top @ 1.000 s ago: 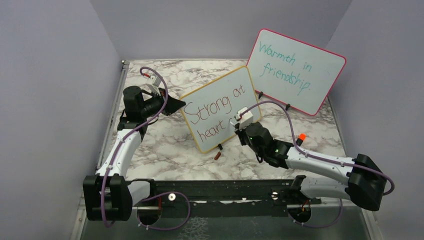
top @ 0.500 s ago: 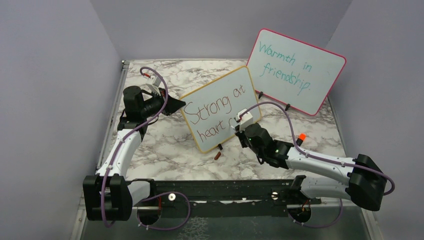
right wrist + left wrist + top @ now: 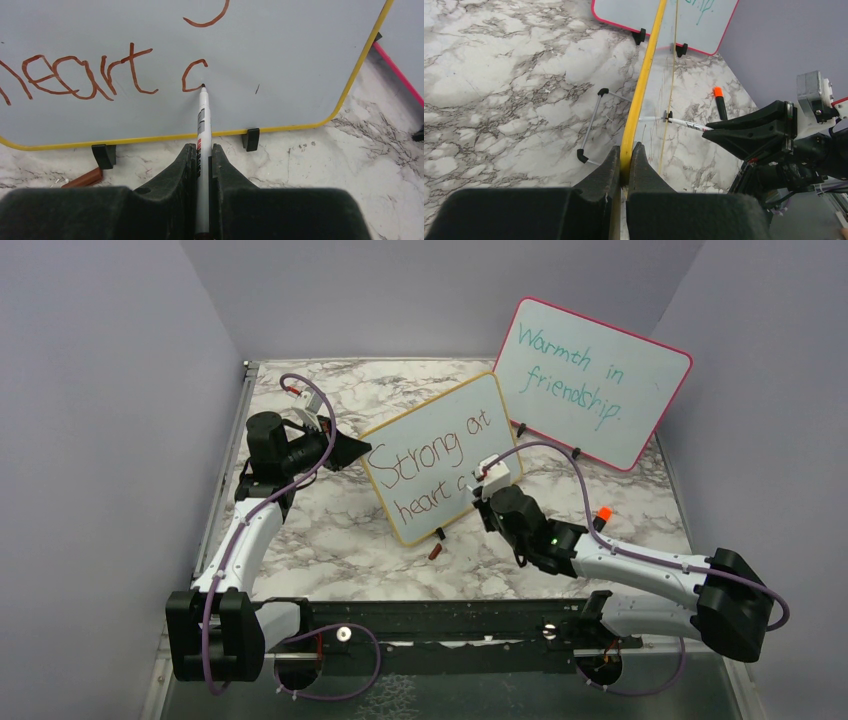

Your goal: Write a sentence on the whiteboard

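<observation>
Writing on the rectangular white board with a thin yellow frame (image 3: 435, 418), which stands tilted on black feet mid-way across the marble-patterned counter (image 3: 330, 530), in front of a pink-framed board (image 3: 650, 410). The right tool (image 3: 201, 150) is clenched on a white marker pen (image 3: 202, 117). The pen's long axis runs straight ahead of the tool towards the far side, and its tip touches the board face at the foot of a half-formed red-brown letter (image 3: 192, 75) just right of "heart". The red-brown handwritten sentence (image 3: 420, 455) reads "Strong at heart", with bare board to the right of the tip for further strokes. The left tool (image 3: 625, 156) is clenched on the board's left frame edge, apparently steadying it. Tip contact shows in both wrist views. The top view shows the tip at the unfinished letter, and the left wrist view gives the board edge-on.
</observation>
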You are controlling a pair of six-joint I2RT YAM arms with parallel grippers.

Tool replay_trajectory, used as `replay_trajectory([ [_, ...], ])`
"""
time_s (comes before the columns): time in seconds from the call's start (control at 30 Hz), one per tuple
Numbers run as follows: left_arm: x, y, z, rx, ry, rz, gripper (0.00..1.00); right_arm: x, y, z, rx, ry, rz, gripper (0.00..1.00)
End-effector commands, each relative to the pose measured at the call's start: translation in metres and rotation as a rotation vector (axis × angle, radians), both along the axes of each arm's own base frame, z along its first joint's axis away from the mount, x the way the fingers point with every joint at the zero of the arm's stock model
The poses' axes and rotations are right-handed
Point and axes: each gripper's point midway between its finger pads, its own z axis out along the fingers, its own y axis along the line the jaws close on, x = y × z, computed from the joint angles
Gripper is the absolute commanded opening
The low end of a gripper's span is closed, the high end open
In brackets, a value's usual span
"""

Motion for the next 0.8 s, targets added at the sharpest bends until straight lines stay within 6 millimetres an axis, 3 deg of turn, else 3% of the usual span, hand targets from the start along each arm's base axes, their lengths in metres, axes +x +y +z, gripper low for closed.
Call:
replay_trajectory([
  [0.0,0.01,0.018,-0.036,0.107,0.06,0.095,0.0,0.012,0.0,0.017,0.035,-0.064,-0.039,0.01],
  [0.5,0.011,0.018,-0.036,0.106,0.062,0.094,0.0,0.023,0.005,0.029,0.062,-0.105,-0.044,0.01],
  [0.77,0.011,0.018,-0.036,0.107,0.061,0.093,0.0,0.018,0.007,0.022,0.042,-0.067,-0.017,0.01],
])
